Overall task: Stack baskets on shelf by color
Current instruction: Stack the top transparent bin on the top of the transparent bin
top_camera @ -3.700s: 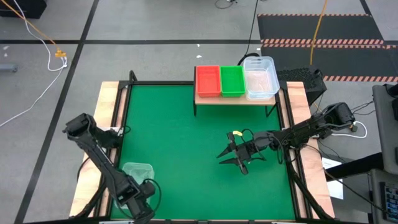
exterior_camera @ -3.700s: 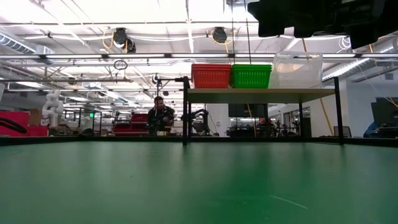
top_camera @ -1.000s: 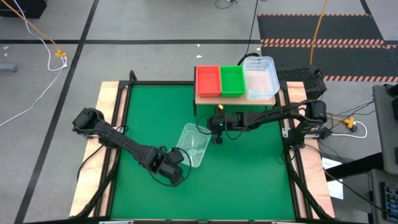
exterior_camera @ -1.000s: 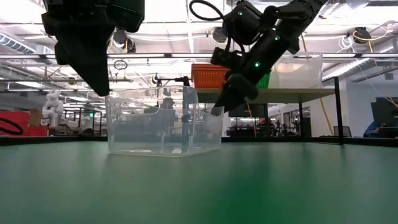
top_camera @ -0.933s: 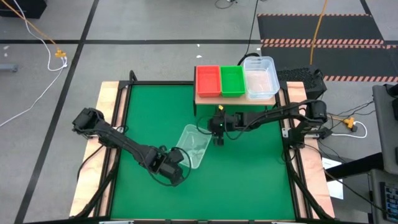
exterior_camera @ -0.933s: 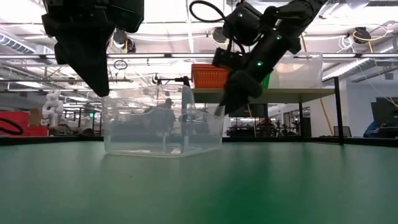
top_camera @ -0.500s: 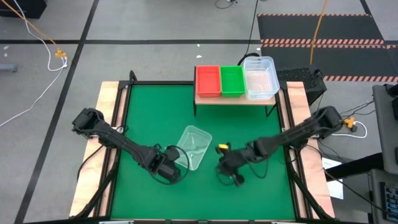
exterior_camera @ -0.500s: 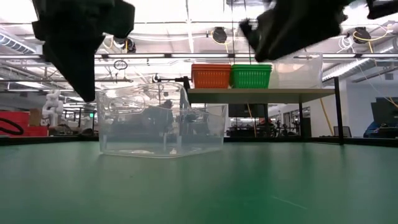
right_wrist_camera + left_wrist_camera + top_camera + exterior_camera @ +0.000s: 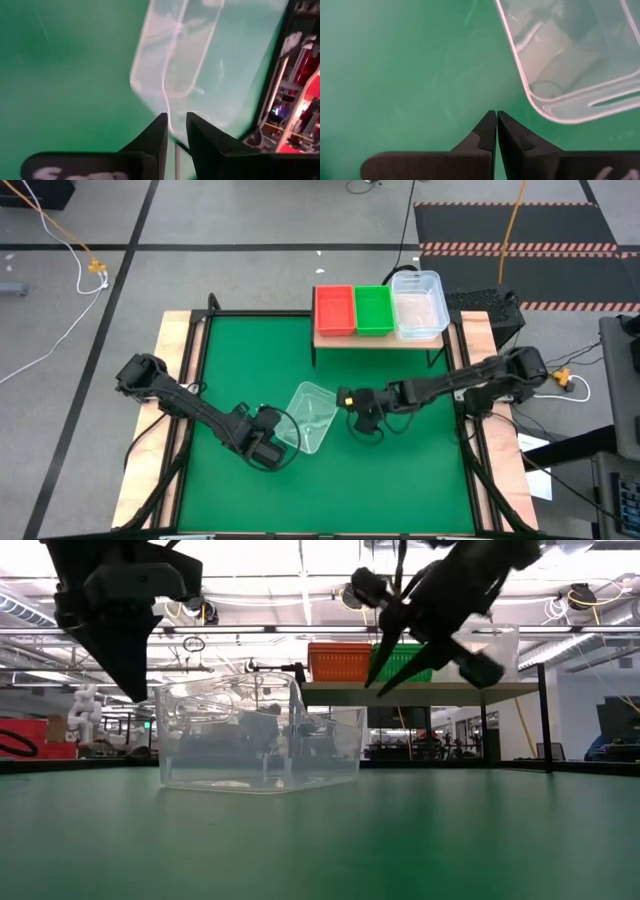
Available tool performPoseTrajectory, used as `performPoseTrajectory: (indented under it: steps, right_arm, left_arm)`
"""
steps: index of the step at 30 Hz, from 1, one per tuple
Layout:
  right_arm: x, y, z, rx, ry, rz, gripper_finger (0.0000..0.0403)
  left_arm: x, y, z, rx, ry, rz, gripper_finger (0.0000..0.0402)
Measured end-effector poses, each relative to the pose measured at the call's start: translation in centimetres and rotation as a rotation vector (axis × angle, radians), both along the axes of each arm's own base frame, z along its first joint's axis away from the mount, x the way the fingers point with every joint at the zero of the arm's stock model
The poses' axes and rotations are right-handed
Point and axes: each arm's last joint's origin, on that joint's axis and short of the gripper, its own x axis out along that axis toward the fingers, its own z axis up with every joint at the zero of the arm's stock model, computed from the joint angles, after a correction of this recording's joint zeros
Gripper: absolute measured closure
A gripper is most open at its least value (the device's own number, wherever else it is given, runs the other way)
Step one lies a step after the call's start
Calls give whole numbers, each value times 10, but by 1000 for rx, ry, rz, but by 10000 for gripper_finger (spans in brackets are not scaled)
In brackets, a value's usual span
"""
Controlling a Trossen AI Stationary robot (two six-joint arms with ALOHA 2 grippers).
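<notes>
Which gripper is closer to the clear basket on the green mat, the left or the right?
Right, narrowly. The right gripper is at the clear basket rim facing the right arm; the left gripper, shut, sits just off the opposite rim.

A clear basket lies on the green mat between the left gripper and right gripper.

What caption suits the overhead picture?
Two dark grippers, left and right, flank a clear plastic basket on the green mat.
</notes>
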Motion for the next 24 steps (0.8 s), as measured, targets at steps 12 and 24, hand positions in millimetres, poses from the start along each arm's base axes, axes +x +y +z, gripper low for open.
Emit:
performPoseTrajectory:
  steps: [12, 24]
  right_arm:
    - [10, -28, -12, -2, 27, 24, 339]
    - [17, -25, -27, 110, 48, 18, 339]
  left_arm:
    - [0, 1, 1, 52, -8, -28, 382]
    - [3, 7, 1, 58, 6, -33, 382]
